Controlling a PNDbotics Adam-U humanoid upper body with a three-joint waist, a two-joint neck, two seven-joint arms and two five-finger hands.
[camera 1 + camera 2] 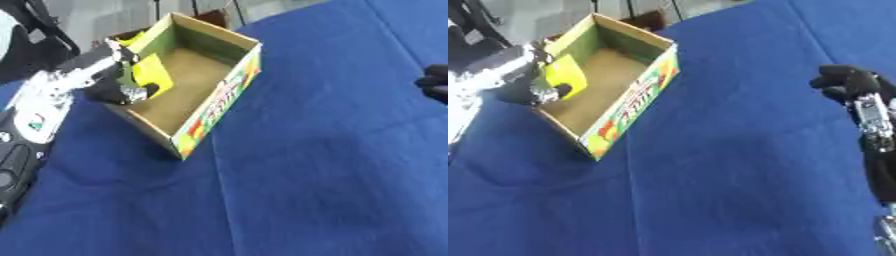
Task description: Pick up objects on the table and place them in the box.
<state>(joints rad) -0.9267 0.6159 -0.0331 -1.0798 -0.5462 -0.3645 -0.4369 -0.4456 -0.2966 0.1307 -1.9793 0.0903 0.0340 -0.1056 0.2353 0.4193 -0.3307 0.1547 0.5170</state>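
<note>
Yellow object [153,70] is pinched in the curled fingers of the left hand [122,82] over the box [219,100]; right hand [846,82] fingers open, holding nothing.

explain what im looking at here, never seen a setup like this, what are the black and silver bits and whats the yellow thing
Both pictures come from one stereo camera in a humanoid robot's head, looking down at a table under a blue cloth; they show the same moment from the left and right eye. The black and silver parts are the robot's own arms. Its left hand reaches over the near wall of an open cardboard box and has its fingers curled round a yellow object, holding it inside the box. What that object is cannot be made out. The right hand hangs idle at the right edge, fingers open, holding nothing. No other loose items show on the cloth.
</note>
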